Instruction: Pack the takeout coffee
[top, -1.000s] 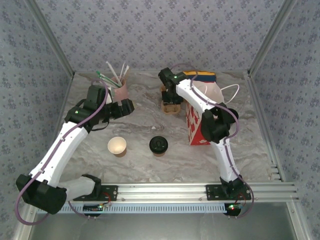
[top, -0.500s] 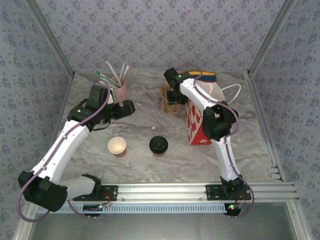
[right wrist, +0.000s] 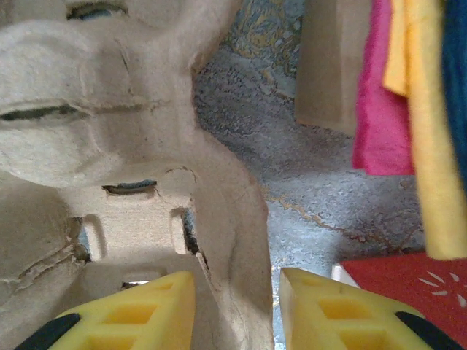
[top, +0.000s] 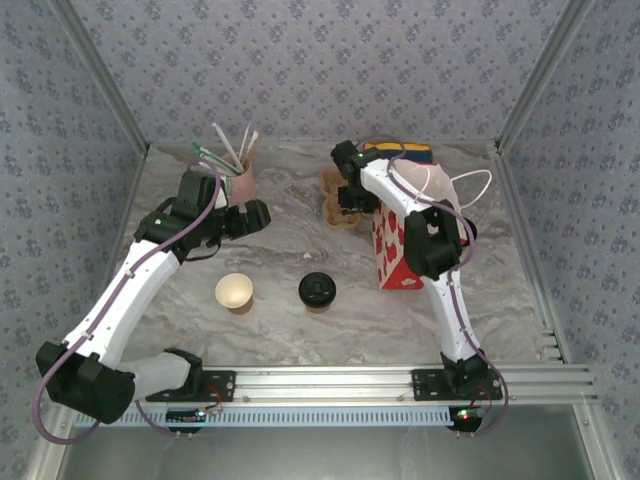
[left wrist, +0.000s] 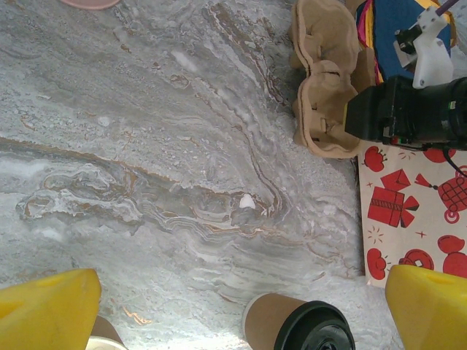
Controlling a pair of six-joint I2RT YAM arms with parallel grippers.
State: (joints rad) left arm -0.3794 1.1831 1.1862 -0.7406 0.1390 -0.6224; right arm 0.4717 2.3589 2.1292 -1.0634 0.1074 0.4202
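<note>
My right end effector (right wrist: 237, 306) straddles the pulp cup carrier (right wrist: 146, 219) wall — pinching or not, I cannot tell. My left end effector (left wrist: 241, 306) gapes wide — takeout coffee (left wrist: 306, 332) upright on the desk (left wrist: 146, 146).

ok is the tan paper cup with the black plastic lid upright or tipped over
Upright. The tan paper cup stands on the marble tabletop, its round black lid on and facing the overhead camera.

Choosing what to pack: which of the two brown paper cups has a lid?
The takeout coffee, the right one, wearing a round black lid; the lidless cup beside it shows a cream-white inside.
</note>
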